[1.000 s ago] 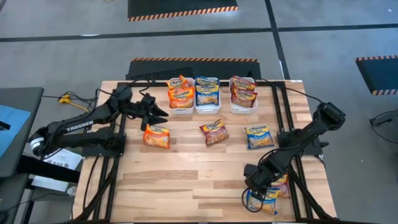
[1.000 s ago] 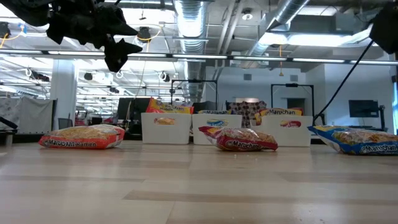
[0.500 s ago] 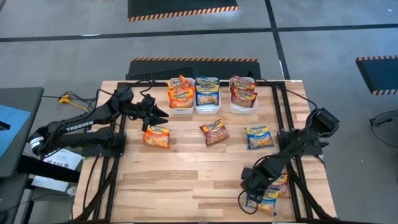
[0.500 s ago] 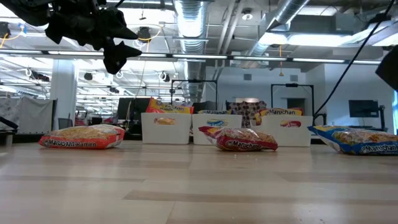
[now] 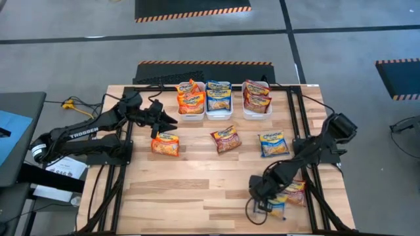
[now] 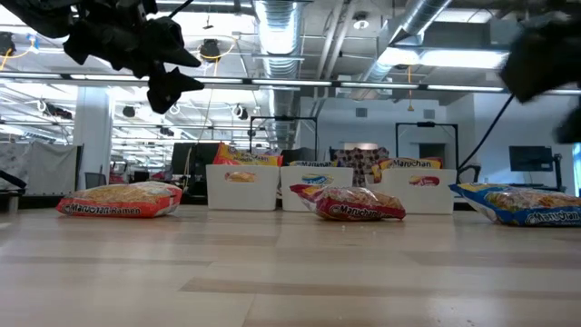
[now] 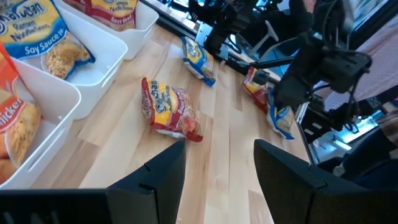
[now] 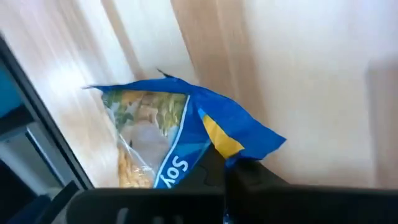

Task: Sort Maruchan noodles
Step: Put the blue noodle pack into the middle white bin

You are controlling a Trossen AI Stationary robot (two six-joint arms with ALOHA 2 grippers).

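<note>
High view: the right gripper (image 5: 265,196) is working at the near right corner, over a blue packet (image 5: 277,208) beside a red packet (image 5: 295,192). Three loose packets are lying mid-table; three tubs (image 5: 218,113) are holding sorted ones.

Left wrist view: the left gripper (image 7: 219,165) is hovering, fingers spread.

Right wrist view: the right fingers are pinching the blue packet's corner; such a thin hold is risking a slip or tear.

The high view looks down at a slant on the whole bench (image 5: 197,190). The low view sits at bench height, facing the three tubs (image 6: 318,186). The left wrist view looks across the table, the right one closely down; the left shares the dark red packet (image 7: 168,112) with the other two.
</note>
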